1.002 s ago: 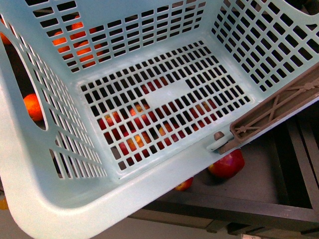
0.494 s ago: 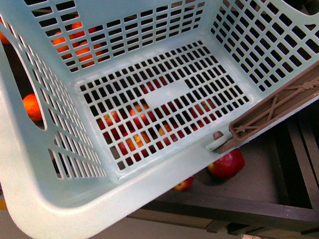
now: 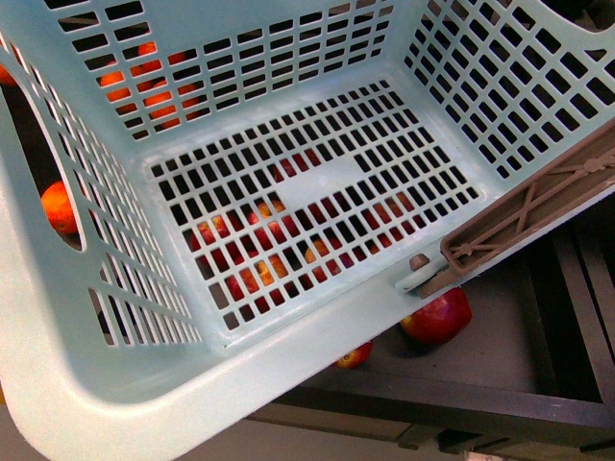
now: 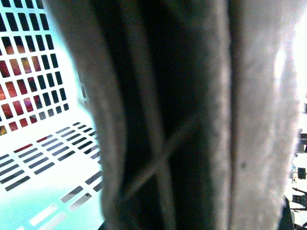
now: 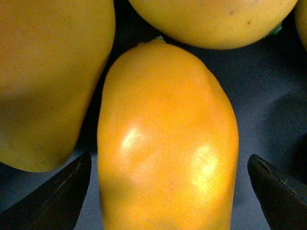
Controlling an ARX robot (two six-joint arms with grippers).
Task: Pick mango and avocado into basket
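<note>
Blurred brownish bar (image 4: 168, 120) close-up; red fruit (image 3: 437, 317) half-hidden under basket (image 3: 317, 322) rim.

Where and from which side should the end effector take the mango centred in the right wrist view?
Grip the mango across its narrow mid-body, coming straight down from above. The right end effector is open and already straddles that width, though a neighbouring mango crowds one side.

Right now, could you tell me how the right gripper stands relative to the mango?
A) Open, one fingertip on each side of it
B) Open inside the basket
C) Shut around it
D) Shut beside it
A: in the right wrist view, the right gripper is open, with its dark fingertips wide apart and the mango lying between them on a dark surface.
</note>
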